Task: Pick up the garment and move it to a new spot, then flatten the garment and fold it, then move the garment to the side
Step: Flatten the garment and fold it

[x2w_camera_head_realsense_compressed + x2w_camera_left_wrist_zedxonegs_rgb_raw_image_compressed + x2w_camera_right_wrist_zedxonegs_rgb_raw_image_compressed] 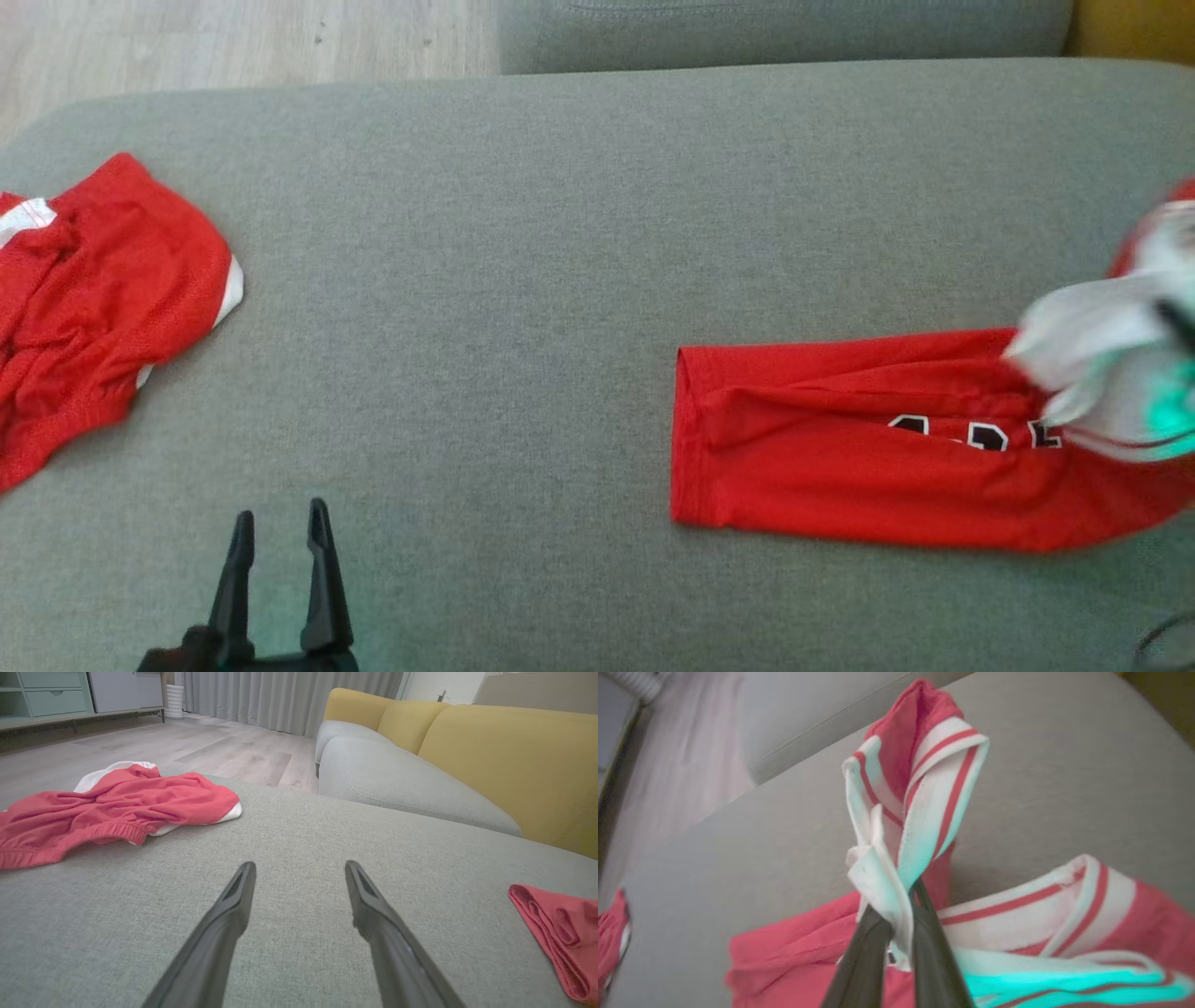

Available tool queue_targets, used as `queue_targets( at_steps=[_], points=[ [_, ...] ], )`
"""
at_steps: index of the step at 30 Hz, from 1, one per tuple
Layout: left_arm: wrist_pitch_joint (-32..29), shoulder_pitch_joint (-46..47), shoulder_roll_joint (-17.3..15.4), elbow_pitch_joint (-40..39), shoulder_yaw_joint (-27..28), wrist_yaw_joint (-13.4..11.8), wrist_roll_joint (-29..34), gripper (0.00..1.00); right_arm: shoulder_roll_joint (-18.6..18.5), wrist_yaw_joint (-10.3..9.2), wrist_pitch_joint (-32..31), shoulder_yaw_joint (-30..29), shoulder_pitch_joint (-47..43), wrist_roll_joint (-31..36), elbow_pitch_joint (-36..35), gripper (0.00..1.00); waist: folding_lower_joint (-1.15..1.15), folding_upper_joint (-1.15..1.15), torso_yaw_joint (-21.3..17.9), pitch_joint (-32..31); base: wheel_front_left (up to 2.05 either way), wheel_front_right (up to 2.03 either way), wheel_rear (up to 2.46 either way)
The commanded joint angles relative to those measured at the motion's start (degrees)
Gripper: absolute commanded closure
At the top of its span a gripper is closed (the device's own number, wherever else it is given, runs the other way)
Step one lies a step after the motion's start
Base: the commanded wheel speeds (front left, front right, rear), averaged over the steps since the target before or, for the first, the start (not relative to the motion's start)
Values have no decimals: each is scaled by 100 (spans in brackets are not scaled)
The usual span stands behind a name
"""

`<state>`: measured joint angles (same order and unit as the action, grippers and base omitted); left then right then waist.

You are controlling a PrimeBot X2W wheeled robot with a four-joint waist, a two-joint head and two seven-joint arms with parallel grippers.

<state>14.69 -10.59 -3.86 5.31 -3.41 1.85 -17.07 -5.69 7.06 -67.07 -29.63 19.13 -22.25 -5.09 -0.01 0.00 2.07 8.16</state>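
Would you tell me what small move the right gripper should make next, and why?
Probably carry the pinched end leftward over the flat part of the jersey, starting a fold. The right gripper is shut on the striped trim, raised off the grey cushion, while the rest lies in a long flat strip; the left gripper hangs open, apart.

A crumpled pair of red shorts (103, 299) with white trim lies at the left edge of the head view on a wide grey cushion (523, 280). In the left wrist view, yellow backrests (509, 760) fill the upper right. Pale wooden floor (210, 746), grey curtains (289, 695) and a drawer cabinet (46, 695) run along the top.
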Motion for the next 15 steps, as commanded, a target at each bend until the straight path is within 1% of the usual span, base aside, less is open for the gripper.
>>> queue_targets(
  at_steps=[1,2,5,7,10,11,15],
  points=[
    [30,105,59,-137,243,26,77,0,99,43,-201,400,-267,-157,-578,100,1,0,1,-15,0,0,0],
    [30,105,59,-137,243,26,77,0,99,43,-201,400,-267,-157,-578,100,1,0,1,-15,0,0,0],
    [30,88,79,-90,261,44,101,0,264,43,-335,966,-853,-448,-1114,100,1,0,-6,-8,0,0,0],
    [30,82,86,-34,264,56,121,0,275,43,-57,1335,-1223,-872,-1112,100,1,0,-15,-2,0,0,0],
    [30,79,91,58,290,62,153,0,278,43,827,1889,-1592,-1402,-742,100,1,0,-58,13,0,0,0],
    [30,71,94,136,303,68,186,0,279,43,1519,2285,-1675,-1653,-383,100,1,0,-101,14,0,0,0],
    [30,72,96,285,264,106,233,0,279,43,2718,3019,-1544,-2014,382,100,1,0,-170,-9,0,0,0]
  ],
)
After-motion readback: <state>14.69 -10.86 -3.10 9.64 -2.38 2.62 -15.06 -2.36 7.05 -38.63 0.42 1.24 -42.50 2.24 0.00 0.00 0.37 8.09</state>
